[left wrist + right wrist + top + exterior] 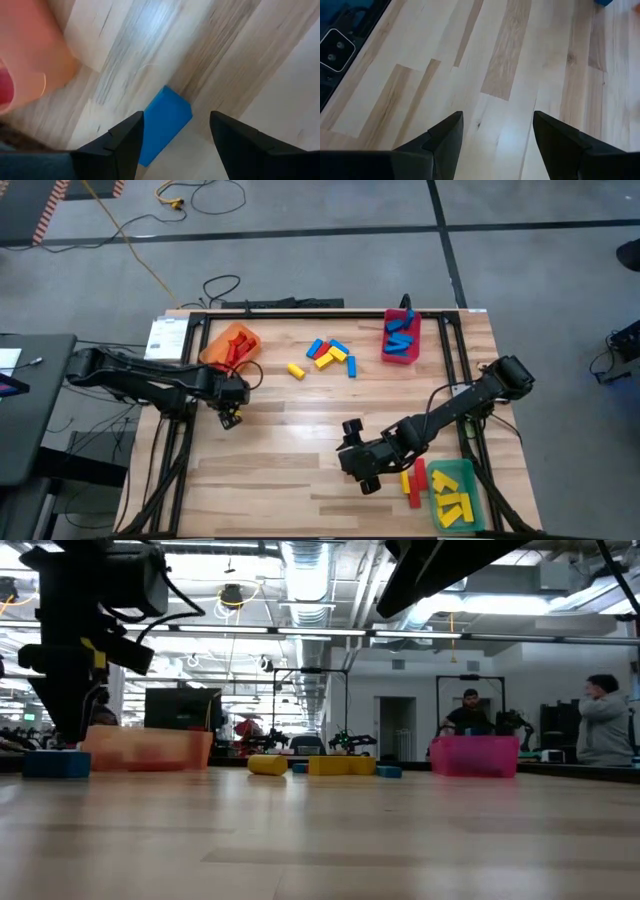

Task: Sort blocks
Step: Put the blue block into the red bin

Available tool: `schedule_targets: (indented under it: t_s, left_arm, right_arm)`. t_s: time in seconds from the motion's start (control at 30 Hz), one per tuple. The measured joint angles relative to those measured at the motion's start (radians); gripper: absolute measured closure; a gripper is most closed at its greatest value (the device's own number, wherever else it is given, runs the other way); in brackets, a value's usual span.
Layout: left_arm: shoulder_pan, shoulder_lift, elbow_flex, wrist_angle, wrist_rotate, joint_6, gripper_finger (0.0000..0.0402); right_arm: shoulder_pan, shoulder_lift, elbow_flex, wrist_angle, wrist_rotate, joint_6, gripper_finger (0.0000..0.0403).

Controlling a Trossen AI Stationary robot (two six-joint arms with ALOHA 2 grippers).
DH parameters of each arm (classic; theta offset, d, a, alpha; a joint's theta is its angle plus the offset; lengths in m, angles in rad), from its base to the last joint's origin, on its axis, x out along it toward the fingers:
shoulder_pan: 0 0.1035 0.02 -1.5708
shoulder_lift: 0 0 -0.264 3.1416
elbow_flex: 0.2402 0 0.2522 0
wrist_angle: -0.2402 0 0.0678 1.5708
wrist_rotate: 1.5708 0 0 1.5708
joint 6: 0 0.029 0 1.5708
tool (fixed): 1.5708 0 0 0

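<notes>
bins (232,344) 3 | arms (140,378) 2 | people (604,720) 2

Table (300,470): pale wood planks with visible grain and a smooth, lightly glossy finish that mirrors the ceiling lights in the low view. Blue block (165,122) below the left gripper's (172,137) fingers: solid, opaque, matt, with smooth faces and crisp edges. Orange bin (232,343), at about ten o'clock on the table: translucent plastic; red bin (401,340), at one o'clock, and green bin (455,493), at five o'clock: likewise translucent plastic. Gripper fingers (445,142): dark, matt, smooth. Frame rails (300,313) around the table: dark, matt metal. Floor (330,270): grey, smooth, dull.
</notes>
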Motion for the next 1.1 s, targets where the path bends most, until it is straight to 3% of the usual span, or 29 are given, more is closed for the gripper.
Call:
schedule_targets:
  t_s: [0.5,0.8,1.1]
  left_arm:
    - [0.000,0.188,0.026,-0.051,0.064,-0.024,0.0181]
    - [0.000,0.257,0.081,0.063,0.032,0.010,0.0204]
    - [-0.022,0.263,0.218,0.221,0.085,0.113,0.0221]
  right_arm:
    - [0.007,0.000,0.000,0.003,-0.001,0.000,0.0148]
    - [0.010,0.000,0.000,0.006,-0.001,0.000,0.0148]
    - [0.010,0.000,0.000,0.010,-0.001,0.000,0.0148]
